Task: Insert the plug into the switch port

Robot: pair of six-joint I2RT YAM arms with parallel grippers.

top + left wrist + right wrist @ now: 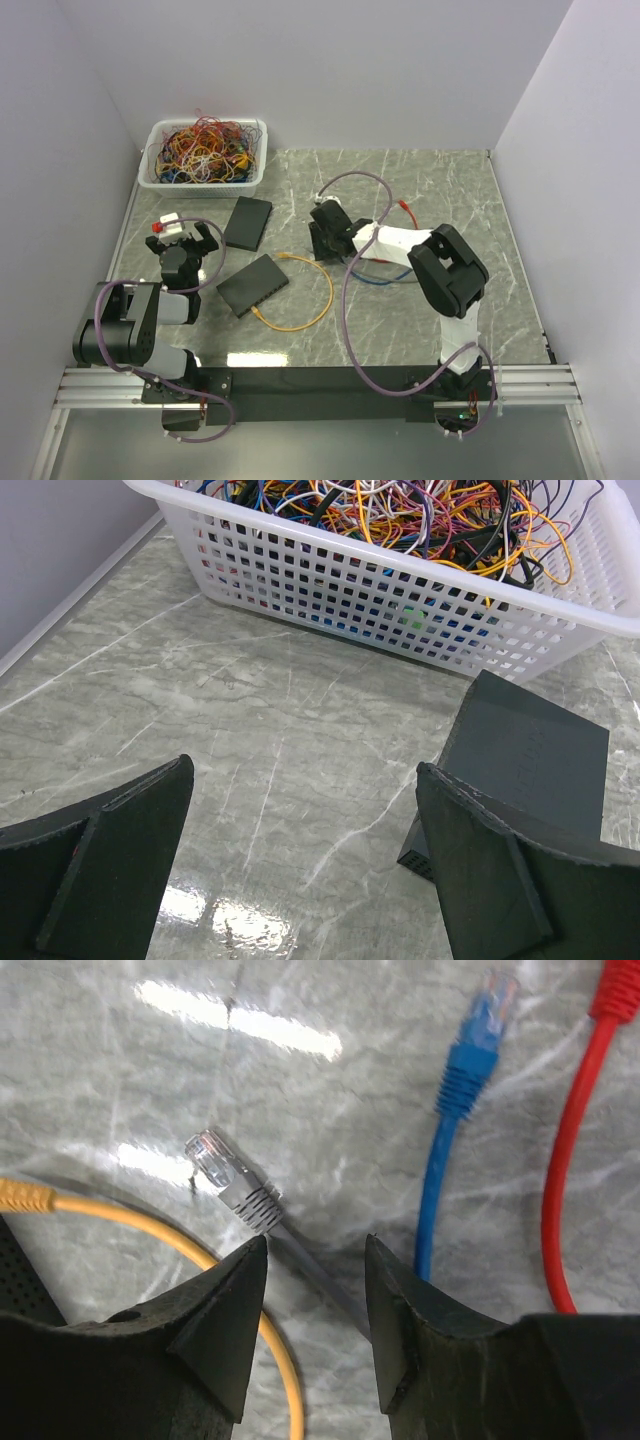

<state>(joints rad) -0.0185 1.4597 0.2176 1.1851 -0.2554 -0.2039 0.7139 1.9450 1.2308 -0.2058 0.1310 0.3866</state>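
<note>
My right gripper (315, 1250) hangs low over the middle of the bench (440, 180). Its jaws are parted partway and stand astride the grey cable (300, 1255). The gap is wider than the cable, which runs down between my fingertips (225, 1310) and slips out of sight against the right one, so as far as I can see I am straddling it, not clamping it. The plug (212, 1157) is clear, with a ribbed grey boot behind it. It lies just beyond my fingertips and points up and to the left in my right wrist view, outside any port. A blue cable (455, 1090) with its own plug lies just to the right of it, and a red cable (570, 1160) lies further right again. A yellow cable (150, 1222) curves away under my left finger. From above, the near switch (253, 285) lies at an angle to the left of my right gripper, toward the near left part of the bench. The far switch (247, 221) sits behind it, nearer the white basket (200, 183) of tangled wires in the far left corner. My left gripper (305, 770) hovers by the left edge with its jaws spread wide and nothing between them. It faces the basket, and the far switch is just beside its right finger.
</note>
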